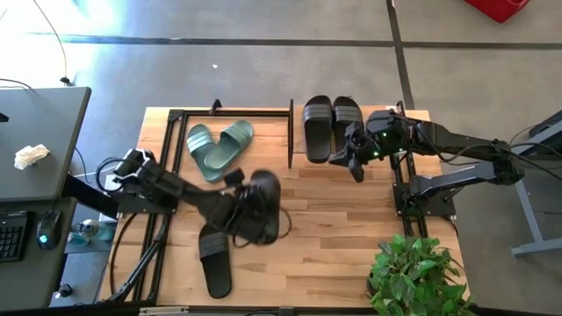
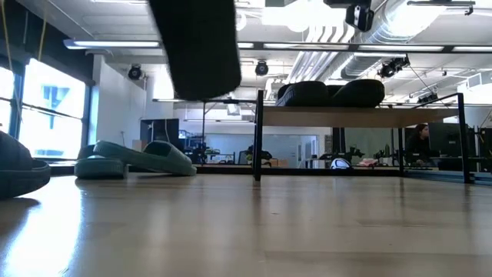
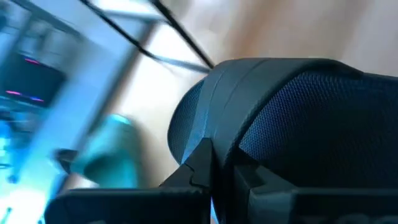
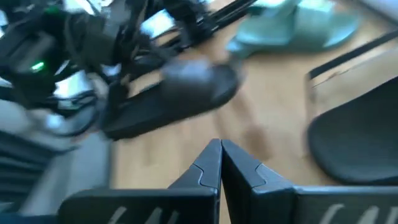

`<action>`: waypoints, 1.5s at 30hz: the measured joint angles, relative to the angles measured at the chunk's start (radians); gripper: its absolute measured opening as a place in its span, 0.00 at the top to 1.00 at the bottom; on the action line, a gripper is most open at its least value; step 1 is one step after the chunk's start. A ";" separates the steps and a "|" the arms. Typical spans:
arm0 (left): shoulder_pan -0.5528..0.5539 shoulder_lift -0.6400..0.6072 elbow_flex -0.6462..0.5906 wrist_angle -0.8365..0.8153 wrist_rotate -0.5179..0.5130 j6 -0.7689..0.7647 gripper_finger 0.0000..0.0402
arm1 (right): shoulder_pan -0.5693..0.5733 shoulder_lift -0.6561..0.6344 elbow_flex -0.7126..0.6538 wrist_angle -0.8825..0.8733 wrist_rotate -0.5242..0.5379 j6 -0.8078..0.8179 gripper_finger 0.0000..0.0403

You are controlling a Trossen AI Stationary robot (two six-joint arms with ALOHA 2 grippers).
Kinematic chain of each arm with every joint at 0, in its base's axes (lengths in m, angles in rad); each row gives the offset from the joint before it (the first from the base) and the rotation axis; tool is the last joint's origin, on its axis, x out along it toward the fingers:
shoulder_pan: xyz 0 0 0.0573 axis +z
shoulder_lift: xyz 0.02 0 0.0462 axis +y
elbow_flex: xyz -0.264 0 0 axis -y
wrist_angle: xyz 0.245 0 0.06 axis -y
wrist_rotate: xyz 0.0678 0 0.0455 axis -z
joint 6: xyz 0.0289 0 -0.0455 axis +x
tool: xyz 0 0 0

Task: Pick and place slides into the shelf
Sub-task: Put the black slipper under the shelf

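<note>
My left gripper [image 1: 235, 200] is shut on a black slide [image 1: 260, 207], which shows high in the low view [image 2: 197, 46]. A second black slide [image 1: 215, 257] lies flat near the table's near edge. The sage-green pair [image 1: 219, 146] rests on the table inside an open black frame [image 1: 176, 123]. Another black pair [image 1: 332, 128] lies on the shelf's wooden top board [image 2: 361, 116]. My right gripper [image 1: 356, 164] is shut and touches nothing; it hovers by the shelf's near side and shows in its wrist view [image 4: 221, 163]. My left gripper pinches the black slide between its two fingers [image 3: 205, 165] at the slide's edge [image 3: 214, 134], on the side facing the table's left. The fingers come slanting down from the left. The slide is lifted clear of the table and tilted.
A potted plant [image 1: 420, 274] stands at the table's near right corner. The shelf's thin black rods [image 2: 259, 135] rise from the table at the far right. Bare wood lies in the middle of the table [image 1: 342, 228]. A desk with a keyboard stands beyond the left edge [image 1: 35, 158].
</note>
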 joint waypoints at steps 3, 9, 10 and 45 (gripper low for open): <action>0.070 0.000 0.063 -0.025 -0.084 0.080 0.99 | -0.002 0.000 0.000 -0.002 -0.093 0.083 1.00; 0.201 0.000 0.161 -0.026 -0.187 0.232 1.00 | 0.000 0.001 0.000 -0.024 -0.229 0.196 0.91; 0.220 0.000 0.177 -0.021 -0.197 0.255 1.00 | 0.003 0.001 0.000 -0.027 -0.229 0.219 0.88; 0.403 0.072 0.269 0.609 -0.173 0.918 1.00 | 0.433 -0.113 -0.702 1.186 0.816 1.075 0.59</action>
